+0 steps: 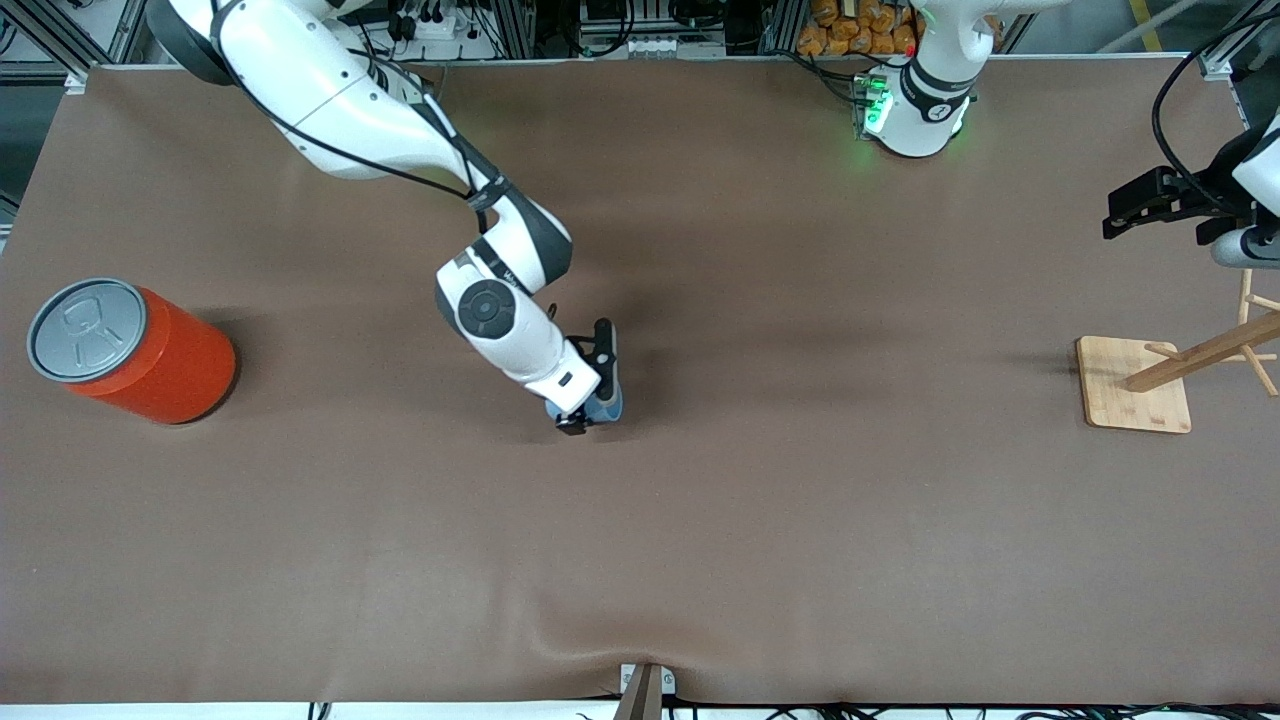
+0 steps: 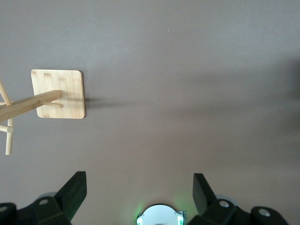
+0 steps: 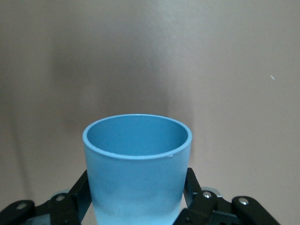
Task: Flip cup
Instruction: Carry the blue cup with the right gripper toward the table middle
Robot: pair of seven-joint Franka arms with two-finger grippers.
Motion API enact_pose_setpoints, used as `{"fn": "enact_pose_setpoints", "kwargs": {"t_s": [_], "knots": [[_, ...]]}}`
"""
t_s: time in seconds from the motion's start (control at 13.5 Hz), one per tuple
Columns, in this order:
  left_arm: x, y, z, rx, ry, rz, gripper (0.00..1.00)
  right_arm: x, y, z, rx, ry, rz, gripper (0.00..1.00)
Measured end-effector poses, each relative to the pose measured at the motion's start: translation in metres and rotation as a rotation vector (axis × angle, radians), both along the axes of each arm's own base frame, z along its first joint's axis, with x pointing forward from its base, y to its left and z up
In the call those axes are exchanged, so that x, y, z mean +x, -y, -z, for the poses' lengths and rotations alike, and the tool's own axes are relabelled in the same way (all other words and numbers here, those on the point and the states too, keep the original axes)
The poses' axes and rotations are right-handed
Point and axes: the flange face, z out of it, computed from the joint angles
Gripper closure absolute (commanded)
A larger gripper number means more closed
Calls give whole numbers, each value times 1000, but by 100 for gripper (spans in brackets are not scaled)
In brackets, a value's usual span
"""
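An orange can (image 1: 135,350) lies at the right arm's end of the surface (image 1: 800,520). Mid-surface, the right tool (image 1: 590,400) is clamped on the cup (image 3: 137,173), rim open. The flip looks underway; next comes setting it down, then letting go. The left tool (image 2: 138,187) waits spread wide, empty, over the wooden rack (image 1: 1140,383).
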Motion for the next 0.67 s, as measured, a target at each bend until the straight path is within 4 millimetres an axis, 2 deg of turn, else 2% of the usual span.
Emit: {"fn": "enact_pose_setpoints", "kwargs": {"t_s": [0.22,0.3,0.44,0.52,0.67], "knots": [[0,-1,0,0,0,-1,0,-1,2,8,-13,-7,-3,70],[0,-1,0,0,0,-1,0,0,4,13,-17,-11,0,66],[0,-1,0,0,0,-1,0,0,4,14,-17,-13,0,29],[0,-1,0,0,0,-1,0,0,4,14,-17,-13,0,0],[0,-1,0,0,0,-1,0,0,4,15,-19,-13,0,0]]}}
